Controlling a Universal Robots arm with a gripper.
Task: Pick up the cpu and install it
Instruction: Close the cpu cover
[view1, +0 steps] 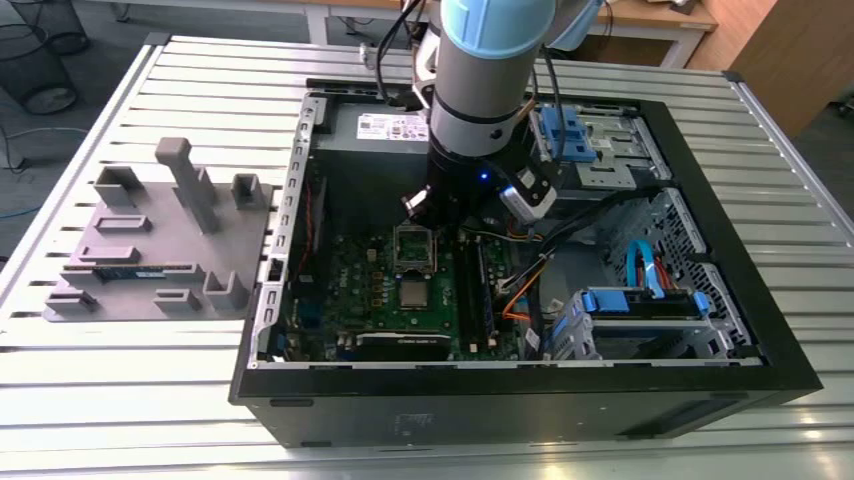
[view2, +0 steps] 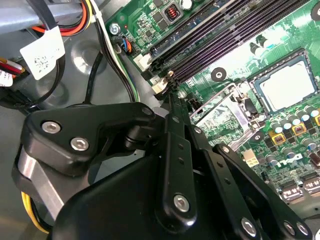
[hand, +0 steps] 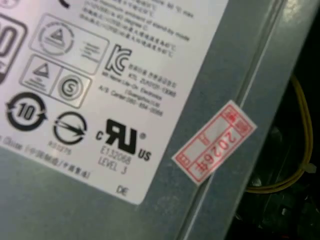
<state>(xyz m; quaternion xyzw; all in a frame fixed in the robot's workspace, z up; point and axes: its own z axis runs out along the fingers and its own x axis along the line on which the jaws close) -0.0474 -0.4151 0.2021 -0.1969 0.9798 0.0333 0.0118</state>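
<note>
One small square silver-topped cpu (view2: 287, 87) lies flat on the green motherboard (view2: 227, 65), just beyond the raised silver metal socket frame (view2: 220, 112) from the black gripper (view2: 170, 95), which is pressed together on nothing.

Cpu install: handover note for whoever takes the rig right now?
Gripper: inside the case, low over the motherboard, next to the socket frame; it carries no cpu.
Cpu: lies flat in the socket, silver top up.
Done: cpu looks picked and seated.
Left: socket frame stands open, not closed over the cpu.
</note>
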